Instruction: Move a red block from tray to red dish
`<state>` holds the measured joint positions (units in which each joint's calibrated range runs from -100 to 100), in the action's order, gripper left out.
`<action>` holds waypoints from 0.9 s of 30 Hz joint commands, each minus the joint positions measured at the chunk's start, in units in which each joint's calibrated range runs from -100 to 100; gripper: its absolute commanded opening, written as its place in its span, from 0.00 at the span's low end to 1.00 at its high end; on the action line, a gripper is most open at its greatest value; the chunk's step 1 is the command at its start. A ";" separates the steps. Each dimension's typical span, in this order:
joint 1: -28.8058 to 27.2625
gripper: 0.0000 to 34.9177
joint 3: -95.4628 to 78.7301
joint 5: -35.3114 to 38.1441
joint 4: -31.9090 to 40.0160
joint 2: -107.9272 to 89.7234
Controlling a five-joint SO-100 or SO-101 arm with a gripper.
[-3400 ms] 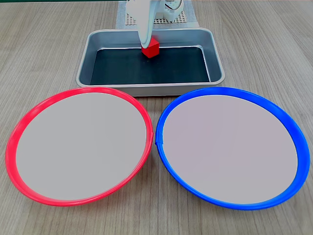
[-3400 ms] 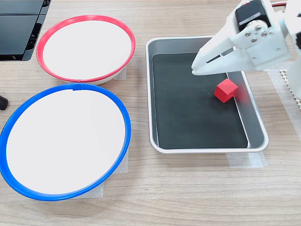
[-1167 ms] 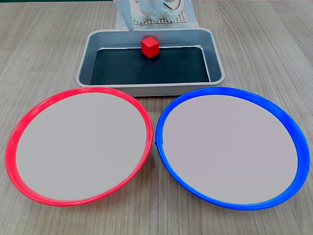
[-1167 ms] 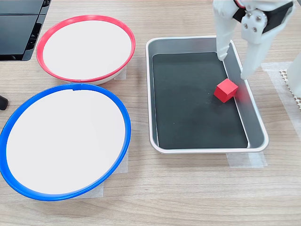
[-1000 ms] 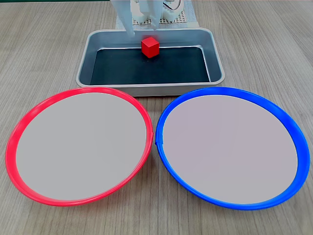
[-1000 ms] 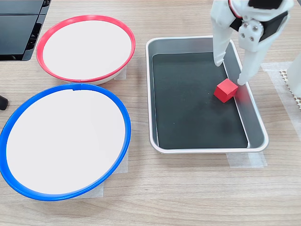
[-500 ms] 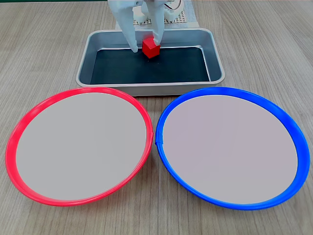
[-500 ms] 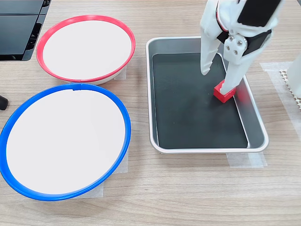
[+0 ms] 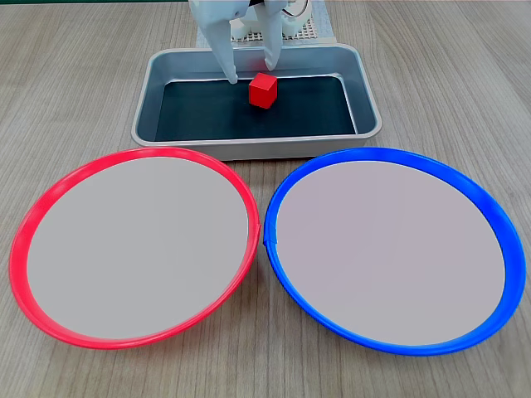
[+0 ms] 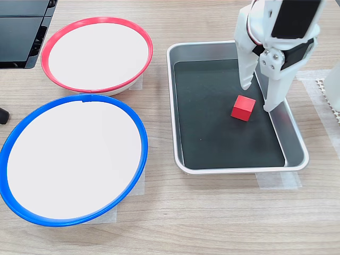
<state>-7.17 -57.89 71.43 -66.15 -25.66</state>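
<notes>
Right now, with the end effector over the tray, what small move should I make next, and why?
Probably re-centre the open end effector over the red block before lowering. In the second exterior view the block lies free on the tray floor, offset from the gap between the fingers, so closing here would likely miss it. The red dish holds nothing.

no legible text, no labels, no brand marks, no numbers, no signs on any surface in either exterior view

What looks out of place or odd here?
The red block lies loose on the tray floor, outside the open gripper, whose fingers stand beside it rather than around it. Both plates sit bare.
</notes>
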 commanded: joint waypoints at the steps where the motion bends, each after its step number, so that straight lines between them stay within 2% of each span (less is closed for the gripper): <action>1: 0.53 0.54 0.41 -0.49 1.40 -1.08; 11: 1.38 0.50 -0.69 4.00 9.98 -0.05; 17: 2.23 0.45 -3.23 3.96 11.63 -0.31; 18: 2.32 0.36 -3.33 3.76 11.63 -0.31; 20: 2.32 0.30 -3.23 3.61 11.63 -0.22; 23: 2.70 0.14 -3.14 2.88 11.88 -0.14; 24: 2.98 0.04 -3.05 2.39 11.88 -0.14; 27: 4.86 0.01 -0.14 -1.86 8.16 -3.64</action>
<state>-3.98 -61.16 73.19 -54.73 -25.66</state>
